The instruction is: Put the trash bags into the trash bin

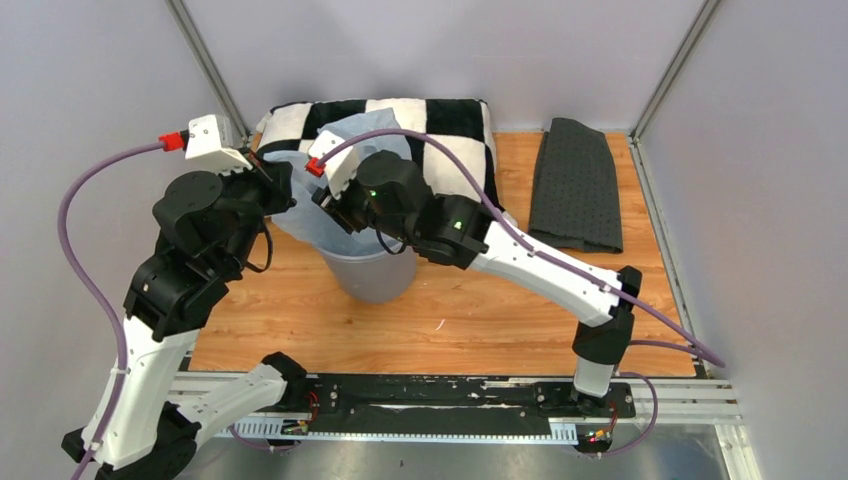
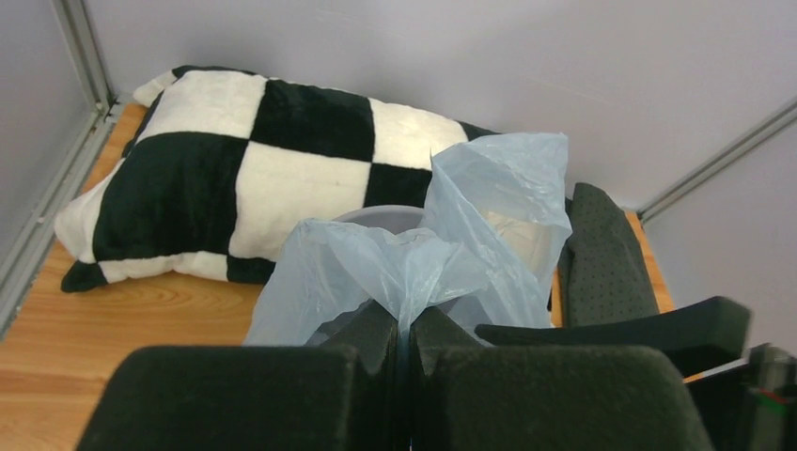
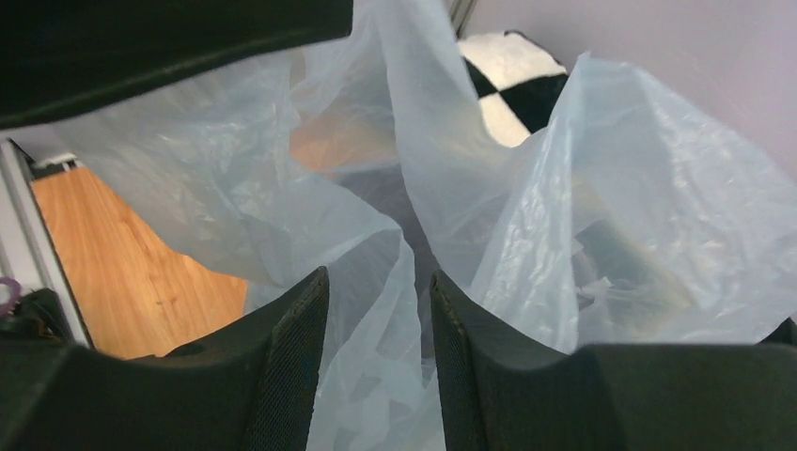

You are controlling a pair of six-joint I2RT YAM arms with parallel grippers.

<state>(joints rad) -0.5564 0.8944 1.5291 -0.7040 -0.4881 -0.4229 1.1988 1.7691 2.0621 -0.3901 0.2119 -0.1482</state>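
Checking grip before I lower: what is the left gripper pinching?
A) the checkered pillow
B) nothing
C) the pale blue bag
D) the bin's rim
C: the left wrist view shows the left gripper closed on a bunched fold of the trash bag, which drapes over the trash bin.

Top external: high, behind arm bases, angled down over whole table [image 1: 300, 330]; farthest, widest view.
Left wrist: low, just behind left gripper [image 2: 406, 324], facing back wall across trash bag [image 2: 376, 272], trash bin [image 2: 381, 216] rim, checkered pillow [image 2: 235, 160]; close range.
Right wrist: nearest of all, right gripper [image 3: 378, 282] at bottom edge, lens amid bag film, facing toward pillow and wall.
Shared: bag, pillow, table wood in all three; dark mat [image 2: 601, 263] in top and left wrist views.
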